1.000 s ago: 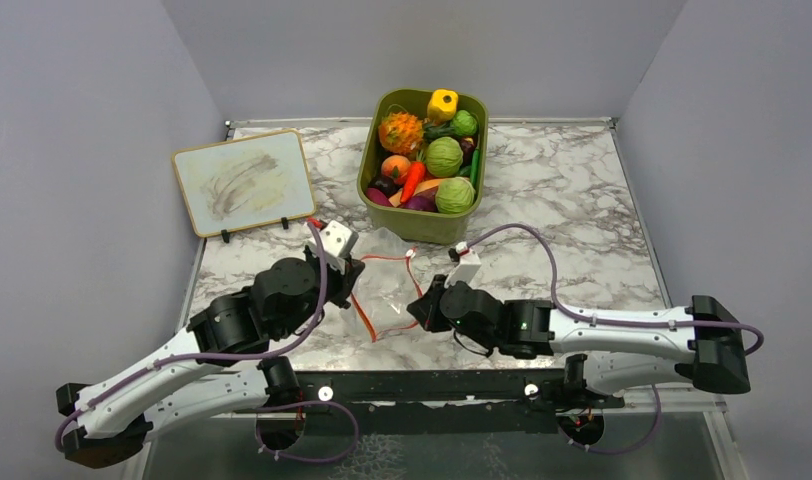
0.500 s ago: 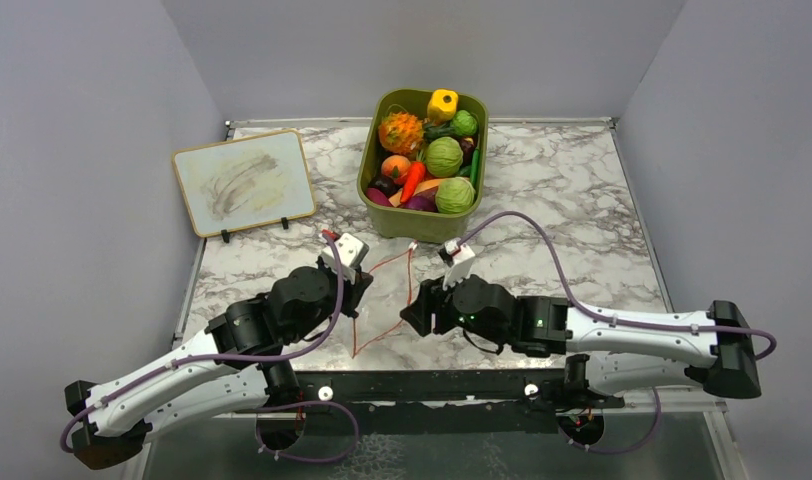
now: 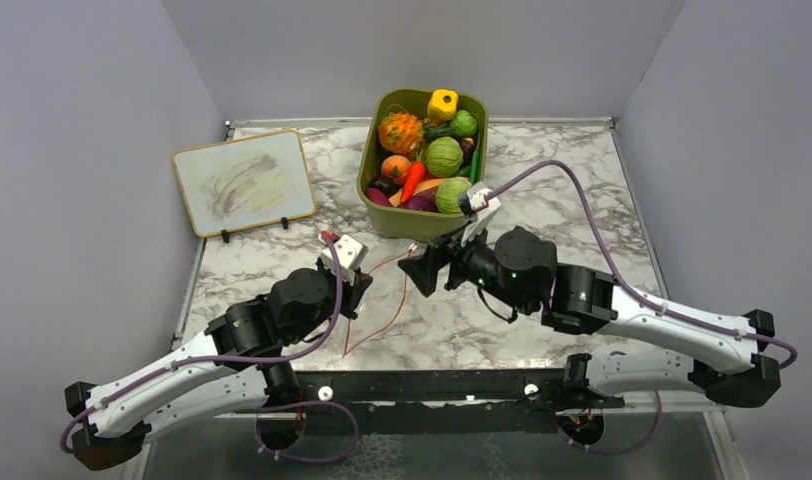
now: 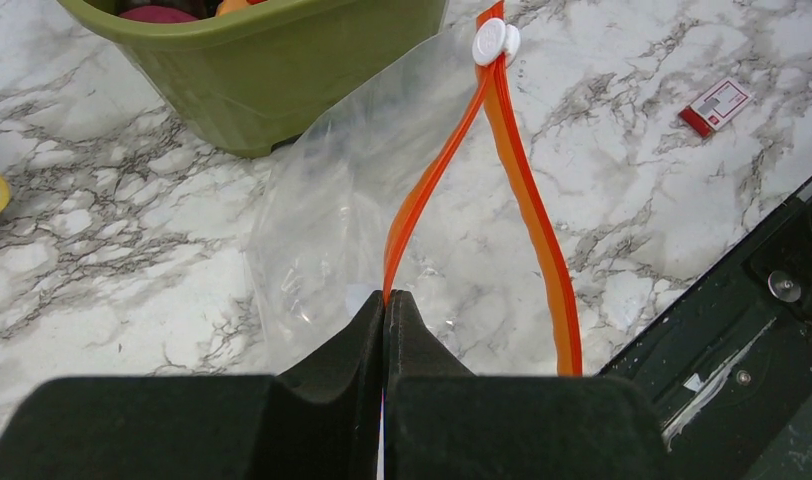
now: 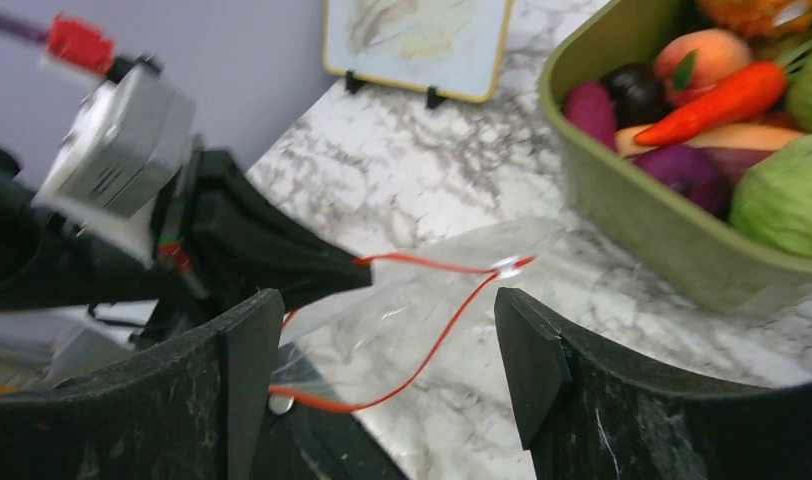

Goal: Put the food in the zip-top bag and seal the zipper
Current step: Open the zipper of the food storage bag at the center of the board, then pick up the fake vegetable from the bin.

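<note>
The clear zip-top bag (image 4: 322, 200) hangs from my left gripper (image 4: 385, 296), which is shut on one side of the orange-red zipper (image 4: 527, 190) at the mouth. The mouth gapes; both strips meet at a white slider (image 4: 495, 40). In the top view the bag (image 3: 382, 298) sits between the left gripper (image 3: 360, 290) and my right gripper (image 3: 427, 270). The right gripper (image 5: 382, 330) is open and empty, above the bag's mouth. The food lies in the olive-green bin (image 3: 422, 228): two green cabbages (image 3: 444, 157) (image 3: 454, 195), a bumpy orange fruit (image 3: 400, 131) and a peach (image 3: 395, 166).
The bin also holds a carrot (image 5: 727, 100), dark purple pieces and a yellow item. A small whiteboard (image 3: 244, 180) stands at the back left. A red-and-white card (image 4: 717, 103) lies on the marble. The black front rail (image 3: 432, 385) runs just below the bag.
My right gripper let go of the bag's mouth, opened wide and rose back toward the bin. The left gripper kept its hold, and the bag's mouth narrowed.
</note>
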`<state>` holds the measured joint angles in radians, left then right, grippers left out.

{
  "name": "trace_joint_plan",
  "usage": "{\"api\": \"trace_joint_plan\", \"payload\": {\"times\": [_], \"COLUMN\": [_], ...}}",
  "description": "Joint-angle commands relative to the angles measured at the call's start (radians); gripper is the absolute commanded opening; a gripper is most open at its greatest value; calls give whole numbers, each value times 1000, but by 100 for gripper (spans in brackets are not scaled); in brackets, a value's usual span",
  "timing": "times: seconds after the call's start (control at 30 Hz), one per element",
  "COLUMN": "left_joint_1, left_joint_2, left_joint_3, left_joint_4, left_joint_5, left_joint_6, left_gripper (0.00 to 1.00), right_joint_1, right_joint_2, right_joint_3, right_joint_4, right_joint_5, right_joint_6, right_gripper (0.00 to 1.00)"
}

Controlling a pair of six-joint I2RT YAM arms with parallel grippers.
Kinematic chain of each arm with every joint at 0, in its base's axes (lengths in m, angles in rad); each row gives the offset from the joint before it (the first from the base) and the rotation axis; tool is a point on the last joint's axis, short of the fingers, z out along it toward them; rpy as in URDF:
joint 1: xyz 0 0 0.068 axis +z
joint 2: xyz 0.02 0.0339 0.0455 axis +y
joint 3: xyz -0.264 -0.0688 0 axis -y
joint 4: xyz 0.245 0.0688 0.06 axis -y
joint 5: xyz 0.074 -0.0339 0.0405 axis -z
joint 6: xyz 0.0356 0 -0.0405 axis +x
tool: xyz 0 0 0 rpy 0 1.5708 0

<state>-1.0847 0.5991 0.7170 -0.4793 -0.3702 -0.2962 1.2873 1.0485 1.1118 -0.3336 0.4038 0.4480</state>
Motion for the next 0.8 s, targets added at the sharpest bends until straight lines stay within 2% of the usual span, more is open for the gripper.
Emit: {"api": "trace_joint_plan", "payload": {"times": [0.0,0.13,0.33,0.47,0.77], "left_joint_1": [0,0,0,1,0], "left_joint_2": [-37,-65,-68,-60,-61], "left_joint_3": [-15,-21,-24,-22,-24], "left_joint_4": [31,31,36,35,35], "left_joint_5": [-15,-32,-25,-4,0], "left_joint_6": [5,-1,0,0,2], "left_gripper": [0,0,0,0,0], "right_joint_1": [-134,-258,-373,-461,-554], "right_joint_2": [61,135,314,414,581], "right_joint_3": [68,107,229,288,396], "right_joint_4": [7,51,-32,-99,-231], "right_joint_5": [-28,-108,19,9,-33], "right_joint_6": [-101,-152,-228,-245,-262], "right_gripper": [79,78,75,78,81]}}
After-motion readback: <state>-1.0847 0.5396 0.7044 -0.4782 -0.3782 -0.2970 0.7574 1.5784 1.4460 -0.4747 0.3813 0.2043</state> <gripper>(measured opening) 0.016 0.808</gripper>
